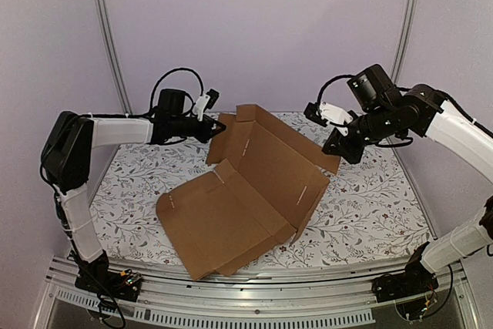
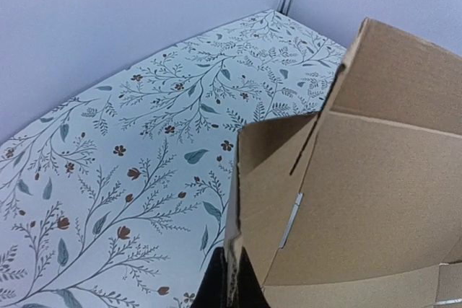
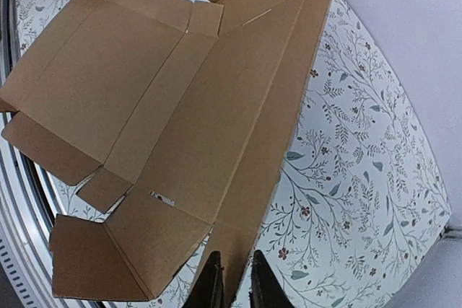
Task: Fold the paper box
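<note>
The paper box point(image 1: 254, 190) sits half-formed in the middle of the floral-patterned table cover point(image 1: 370, 213). It is plain brown corrugated cardboard. Its wide near panel lies almost flat and its long far wall is raised at a slant. Narrow slots are cut into the panels.

The left gripper point(image 1: 209, 127) is at the box's far-left corner, where 2 short flaps stand up. In the left wrist view, the 2 dark fingers point(image 2: 214, 288) are pressed together on the thin lower edge of one upright flap. The cardboard rises straight out from between them, and the cover's leaf print lies just beside that flap.

The right gripper point(image 1: 336, 148) is at the box's far-right end, on the top edge of the raised far wall. In the right wrist view, its fingers point(image 3: 210, 283) straddle that edge, one on each face, slightly open and loose around the cardboard. From there the whole sheet spreads away, with the near panel and its side flaps at the far side of that view.

The 2 arms reach in from opposite ends of the box. Pale lilac walls enclose the space beyond it. An aluminium rail point(image 1: 254, 287) runs along the table edge on the box's near side.
</note>
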